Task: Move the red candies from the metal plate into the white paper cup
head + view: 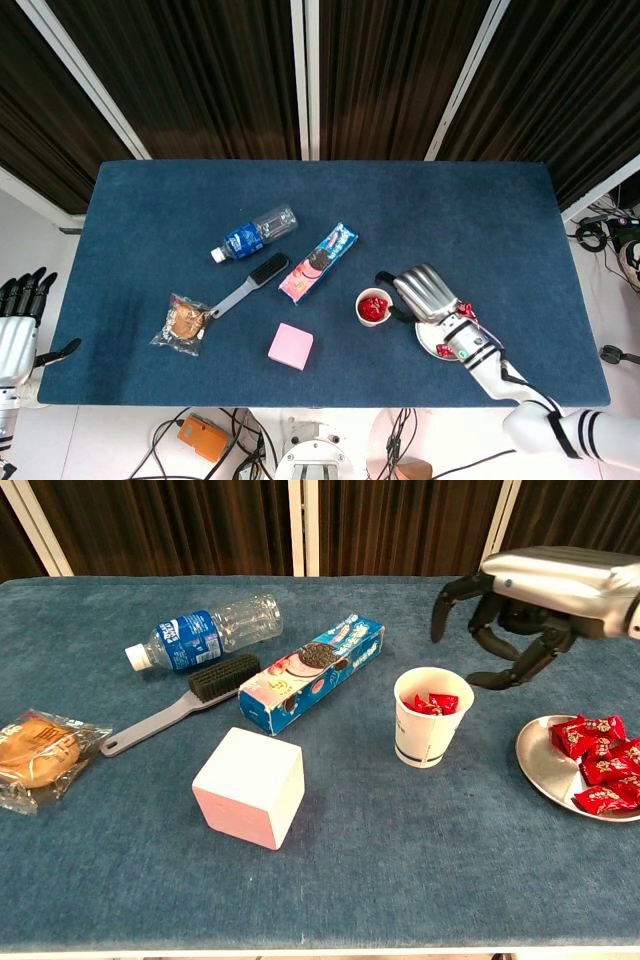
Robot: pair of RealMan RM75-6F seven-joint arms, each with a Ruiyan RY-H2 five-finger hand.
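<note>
Now the right hand (520, 620), fingers spread and empty, hovers beside the white paper cup (430, 720) holding red candies (432, 703)

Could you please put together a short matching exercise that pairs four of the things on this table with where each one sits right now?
Things:
1. white paper cup
2. metal plate
3. right hand
4. pink block

Places:
A. at the right edge, holding red candies
B. nearest the front edge, in front of the cookie box
C. raised above the table, empty
D. between cookie box and plate, candies inside

Pairs: 1-D, 2-A, 3-C, 4-B
</note>
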